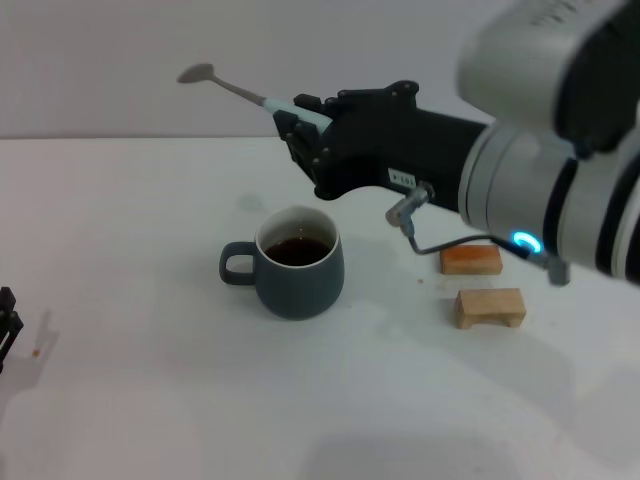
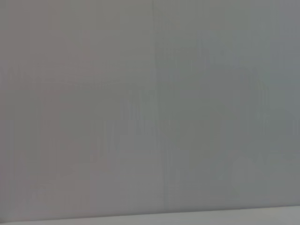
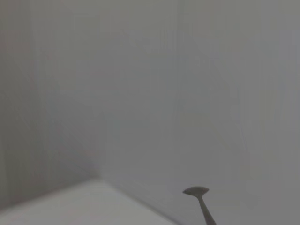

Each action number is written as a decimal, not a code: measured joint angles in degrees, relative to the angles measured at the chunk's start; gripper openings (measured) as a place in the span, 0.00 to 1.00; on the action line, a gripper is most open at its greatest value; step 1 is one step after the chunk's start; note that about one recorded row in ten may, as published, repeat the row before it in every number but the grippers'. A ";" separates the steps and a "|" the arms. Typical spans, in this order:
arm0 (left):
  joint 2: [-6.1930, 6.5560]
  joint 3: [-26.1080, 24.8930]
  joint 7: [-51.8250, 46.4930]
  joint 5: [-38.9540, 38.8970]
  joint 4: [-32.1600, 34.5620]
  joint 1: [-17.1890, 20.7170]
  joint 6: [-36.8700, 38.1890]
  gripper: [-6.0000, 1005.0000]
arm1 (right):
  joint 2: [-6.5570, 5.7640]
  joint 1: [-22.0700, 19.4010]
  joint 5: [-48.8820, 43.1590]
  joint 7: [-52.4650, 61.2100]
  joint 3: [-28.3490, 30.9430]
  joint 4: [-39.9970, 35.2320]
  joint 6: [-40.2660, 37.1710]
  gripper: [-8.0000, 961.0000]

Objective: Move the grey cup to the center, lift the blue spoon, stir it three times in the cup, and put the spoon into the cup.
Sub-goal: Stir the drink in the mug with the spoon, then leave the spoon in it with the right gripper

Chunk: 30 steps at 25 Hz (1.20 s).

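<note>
The grey cup (image 1: 297,265) stands upright near the middle of the table, handle toward the left, with dark liquid inside. My right gripper (image 1: 303,128) is shut on the blue spoon (image 1: 238,91) and holds it in the air above and behind the cup. The spoon's metal bowl points up and to the left, clear of the cup. The spoon's bowl also shows in the right wrist view (image 3: 197,191) against the wall. My left gripper (image 1: 6,325) sits at the left edge of the table, far from the cup.
Two small wooden blocks (image 1: 471,259) (image 1: 490,307) lie to the right of the cup, under my right arm. A grey wall rises behind the white table (image 1: 150,400). The left wrist view shows wall and a strip of the table.
</note>
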 joint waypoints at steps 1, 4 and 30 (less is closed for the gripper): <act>0.00 0.00 0.00 -0.01 0.00 0.06 -0.01 0.85 | 0.02 1.46 -3.01 1.96 0.34 1.26 2.98 0.18; 0.02 0.02 -0.02 -0.01 0.01 0.32 -0.04 0.85 | 0.18 6.47 -8.32 5.45 2.13 3.71 12.37 0.18; 0.17 -0.23 -0.03 -0.38 -0.34 1.58 1.47 0.85 | 0.34 22.78 -11.11 9.70 9.40 3.77 45.77 0.18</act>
